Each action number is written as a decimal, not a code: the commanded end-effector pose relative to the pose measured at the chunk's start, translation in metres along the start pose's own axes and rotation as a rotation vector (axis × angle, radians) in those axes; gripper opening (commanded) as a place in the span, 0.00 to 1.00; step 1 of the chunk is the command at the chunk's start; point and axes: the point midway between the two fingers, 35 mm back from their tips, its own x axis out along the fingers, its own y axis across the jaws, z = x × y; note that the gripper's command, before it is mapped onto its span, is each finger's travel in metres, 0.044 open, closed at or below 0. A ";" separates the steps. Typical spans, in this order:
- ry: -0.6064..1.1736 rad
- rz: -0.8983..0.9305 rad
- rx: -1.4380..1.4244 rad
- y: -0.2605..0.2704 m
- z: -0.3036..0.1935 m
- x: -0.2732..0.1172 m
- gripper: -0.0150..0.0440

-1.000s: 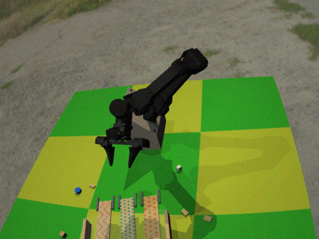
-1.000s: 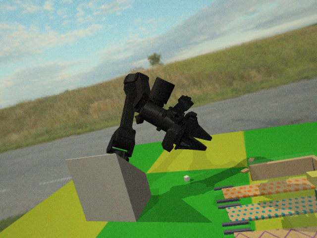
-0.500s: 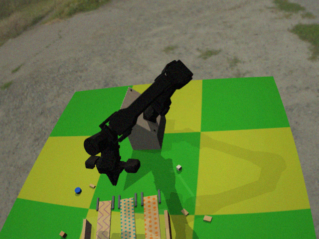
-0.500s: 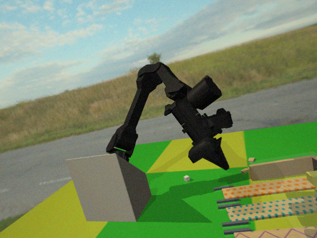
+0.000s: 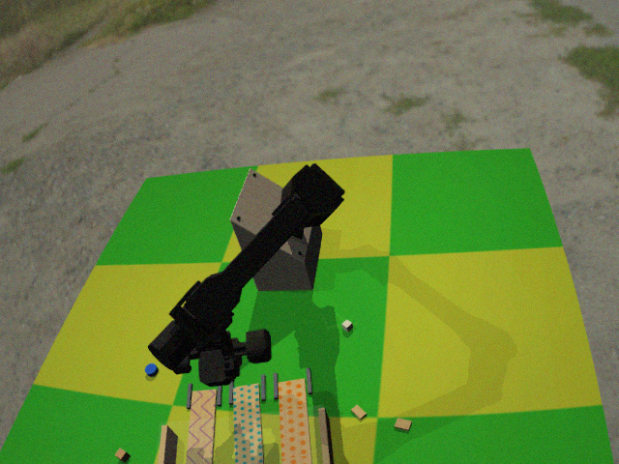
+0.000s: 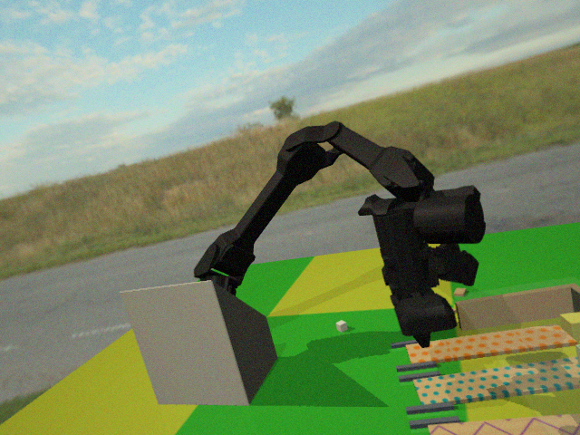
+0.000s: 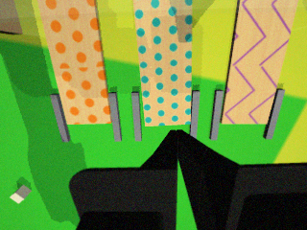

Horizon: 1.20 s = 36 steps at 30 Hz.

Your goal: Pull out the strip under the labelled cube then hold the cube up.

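Note:
Three patterned strips lie side by side between short grey rails (image 7: pixel 136 117): an orange-dotted strip (image 5: pixel 293 420) (image 6: pixel 487 343) (image 7: pixel 77 62), a teal-dotted strip (image 5: pixel 247 424) (image 6: pixel 491 376) (image 7: pixel 163 72) in the middle, and a purple zigzag strip (image 5: pixel 201 418) (image 6: pixel 506 426) (image 7: pixel 254 57). My gripper (image 5: pixel 222 383) (image 6: pixel 422 342) (image 7: pixel 176 135) is shut with nothing between the fingers. Its tips point down, low, just off the near end of the teal-dotted strip. The labelled cube is out of view in every frame; the strips' far ends are cut off.
A low brown wall (image 6: pixel 510 306) (image 5: pixel 325 434) borders the strips' area, and a yellow-green cube (image 6: pixel 571 320) sits inside it. A grey pedestal (image 5: pixel 259 210) (image 6: pixel 187 346) carries the arm. A small white cube (image 5: pixel 346 325) (image 6: pixel 341 325) (image 7: pixel 20 194), a blue disc (image 5: pixel 151 369) and brown cubes (image 5: pixel 358 411) lie loose.

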 end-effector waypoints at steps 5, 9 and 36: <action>0.022 0.006 -0.020 -0.001 0.001 0.005 0.25; 0.022 0.006 -0.020 -0.001 0.001 0.012 0.25; 0.021 0.008 -0.020 0.001 0.003 0.056 0.25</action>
